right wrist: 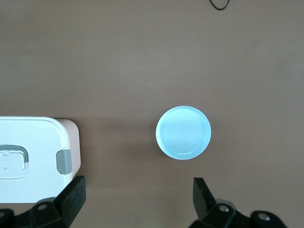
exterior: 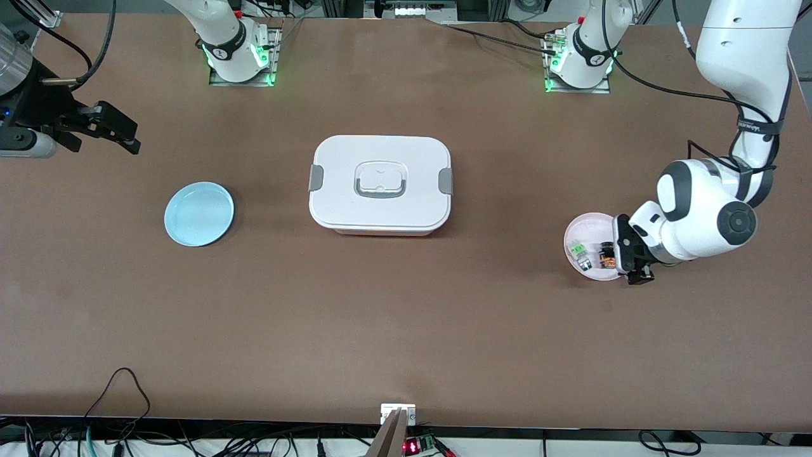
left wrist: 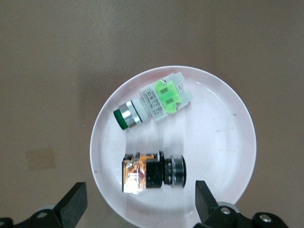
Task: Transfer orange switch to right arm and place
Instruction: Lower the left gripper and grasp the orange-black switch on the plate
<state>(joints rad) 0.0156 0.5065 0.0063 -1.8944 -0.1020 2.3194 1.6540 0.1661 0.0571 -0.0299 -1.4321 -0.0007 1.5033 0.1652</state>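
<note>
The orange switch (exterior: 607,256), with a black cap on an orange body, lies on its side in a small white dish (exterior: 587,228) toward the left arm's end of the table. It shows clearly in the left wrist view (left wrist: 152,172). My left gripper (exterior: 626,255) hangs open just above the dish (left wrist: 228,137), its fingers (left wrist: 72,206) spread to either side of the switch without touching it. My right gripper (exterior: 120,130) is open and empty, up over the table at the right arm's end, and the arm waits.
A green-and-clear switch (exterior: 578,249) lies in the same dish, beside the orange one (left wrist: 152,100). A pale blue plate (exterior: 199,213) sits toward the right arm's end (right wrist: 183,132). A closed white lunch box (exterior: 380,184) stands mid-table (right wrist: 33,152).
</note>
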